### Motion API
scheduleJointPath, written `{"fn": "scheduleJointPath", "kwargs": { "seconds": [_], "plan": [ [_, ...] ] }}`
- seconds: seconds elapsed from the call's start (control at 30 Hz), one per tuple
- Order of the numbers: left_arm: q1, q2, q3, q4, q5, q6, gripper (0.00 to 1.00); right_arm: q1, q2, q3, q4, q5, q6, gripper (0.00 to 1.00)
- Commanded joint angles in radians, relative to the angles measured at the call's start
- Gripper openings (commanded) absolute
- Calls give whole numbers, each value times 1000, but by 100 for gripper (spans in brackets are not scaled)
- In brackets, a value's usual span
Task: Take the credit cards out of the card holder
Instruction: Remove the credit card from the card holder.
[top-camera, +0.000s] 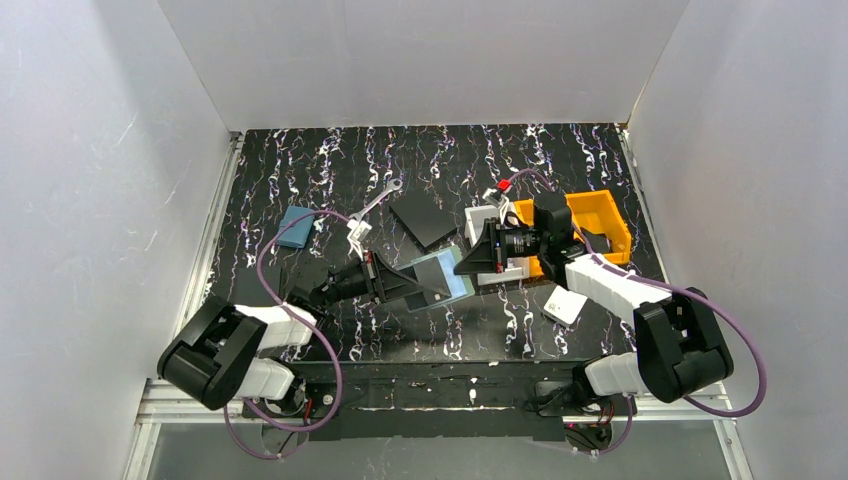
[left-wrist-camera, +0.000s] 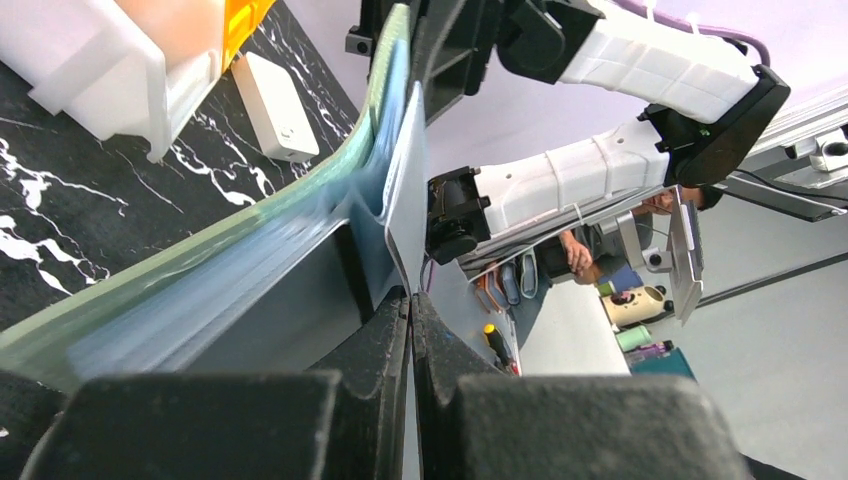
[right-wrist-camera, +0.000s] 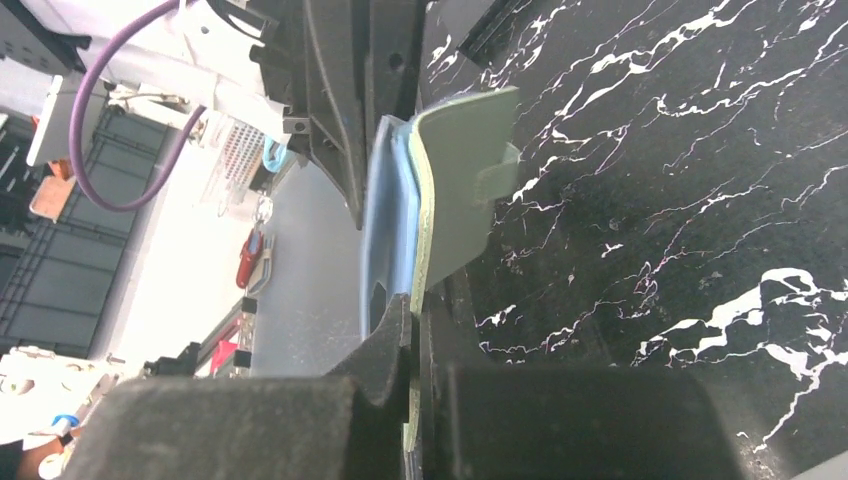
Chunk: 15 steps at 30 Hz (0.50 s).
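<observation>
The card holder (top-camera: 445, 275), mint-green outside with grey and light-blue inner panels, hangs above the table's middle between both grippers. My left gripper (top-camera: 405, 285) is shut on its left side. In the left wrist view the jaws (left-wrist-camera: 411, 300) pinch a thin grey-blue inner flap of the holder (left-wrist-camera: 200, 270). My right gripper (top-camera: 468, 262) is shut on the right side. In the right wrist view it (right-wrist-camera: 415, 315) clamps the mint-green outer edge of the holder (right-wrist-camera: 460, 190). I cannot make out the credit cards apart from the holder's panels.
Behind the right gripper stand an orange bin (top-camera: 600, 215) and a white bin (top-camera: 483, 222). A black square plate (top-camera: 425, 220) and a wrench (top-camera: 375, 205) lie at the back middle. A blue pouch (top-camera: 295, 227) lies at the left. A white square box (top-camera: 565, 305) lies at the front right.
</observation>
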Motion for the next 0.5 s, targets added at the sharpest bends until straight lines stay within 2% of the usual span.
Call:
{"fn": "scheduleJointPath", "kwargs": {
  "seconds": [0.0, 0.47],
  "plan": [
    [38, -88, -27, 36, 29, 34, 0, -32, -5, -18, 89, -20, 49, 1],
    [54, -52, -15, 32, 56, 15, 0, -31, 13, -32, 159, -28, 113, 1]
  ]
}}
